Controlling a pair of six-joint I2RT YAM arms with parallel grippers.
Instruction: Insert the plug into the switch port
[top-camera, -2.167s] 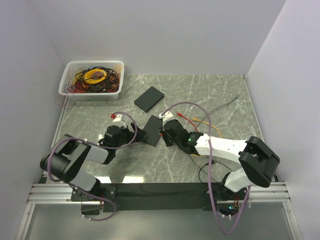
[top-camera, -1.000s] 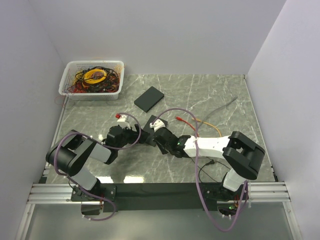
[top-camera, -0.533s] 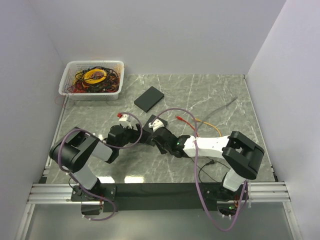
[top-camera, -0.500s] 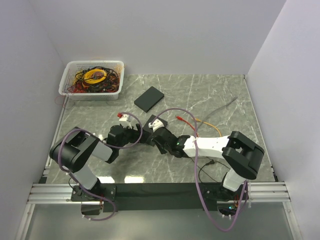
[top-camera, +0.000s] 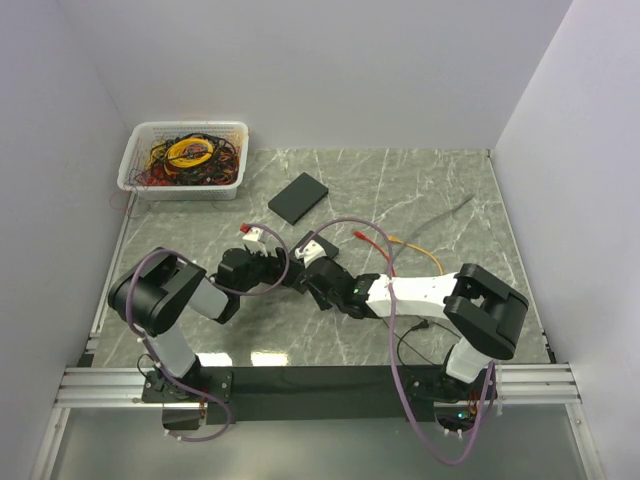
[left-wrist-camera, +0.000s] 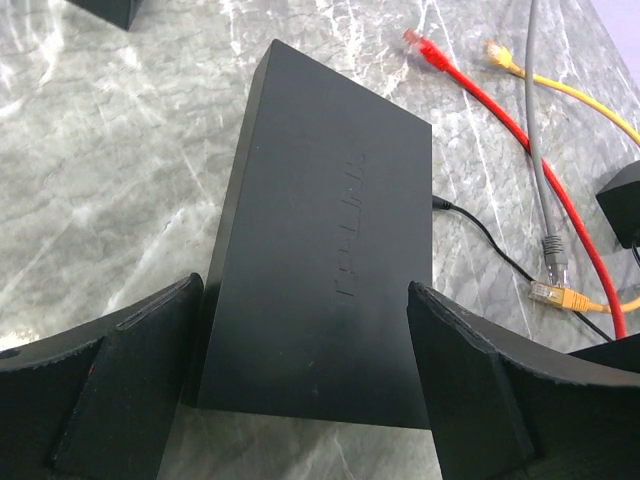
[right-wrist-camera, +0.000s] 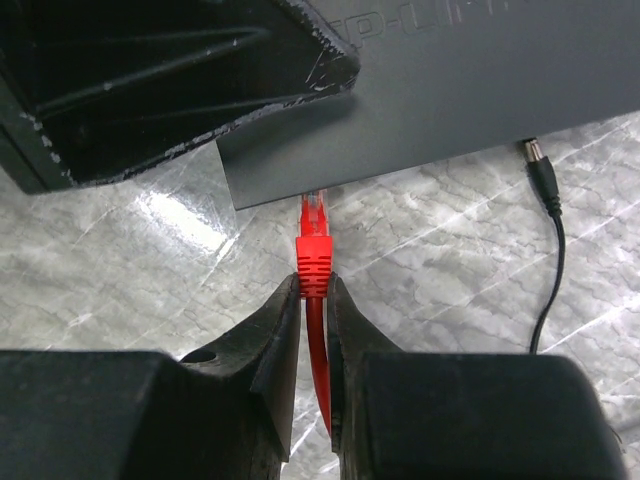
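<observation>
Red plug (right-wrist-camera: 314, 248) is pinched by its boot in the right gripper (right-wrist-camera: 313, 292), jaws nearly closed on it. Its clear tip is lined up at the black switch (left-wrist-camera: 330, 220), perhaps just entering a port. The left gripper (left-wrist-camera: 300, 295) holds the switch between its wide-set fingers, probably to brace it against the push.

The only marking that can be read is raised lettering in the casing's own black on the top face of the switch (left-wrist-camera: 330, 250). In the left wrist view it runs lengthways towards the lid's 3 o'clock side, and only "LINK" (left-wrist-camera: 352, 225) is clear. In the right wrist view, at 12 o'clock, the picture's edge crops it to roughly "P-LIN" (right-wrist-camera: 430, 22).
</observation>
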